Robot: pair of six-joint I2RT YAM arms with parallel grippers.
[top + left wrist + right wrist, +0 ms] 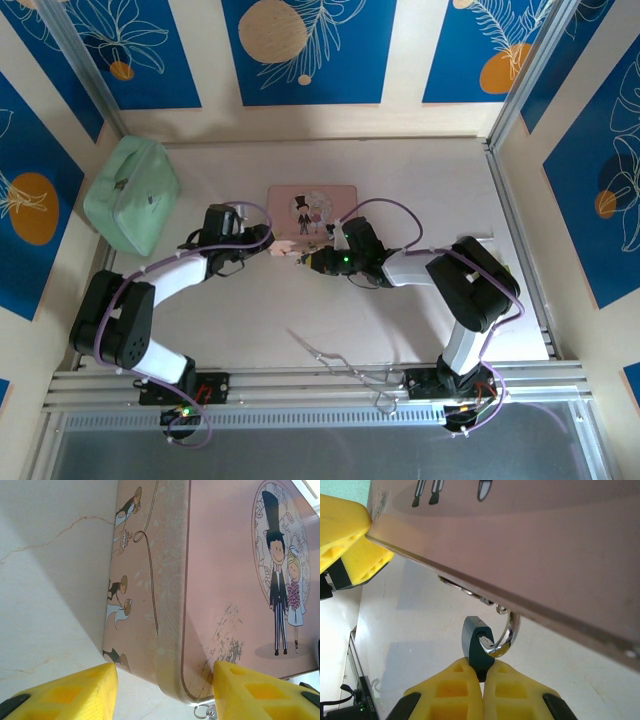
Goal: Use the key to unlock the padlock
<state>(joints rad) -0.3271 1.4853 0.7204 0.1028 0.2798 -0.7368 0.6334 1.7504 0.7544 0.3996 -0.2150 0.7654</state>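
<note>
While the right tool [482, 687] is closed on the blue padlock [476, 642] at the pink picture box's [312, 205] near edge, the left tool [162, 690], half open, straddles the box corner at nine o'clock from the lock.

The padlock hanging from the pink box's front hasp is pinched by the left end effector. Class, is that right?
Wrong arm. The padlock is pinched by the right end effector, as the right wrist view shows; the left end effector straddles the pink box's corner.
</note>
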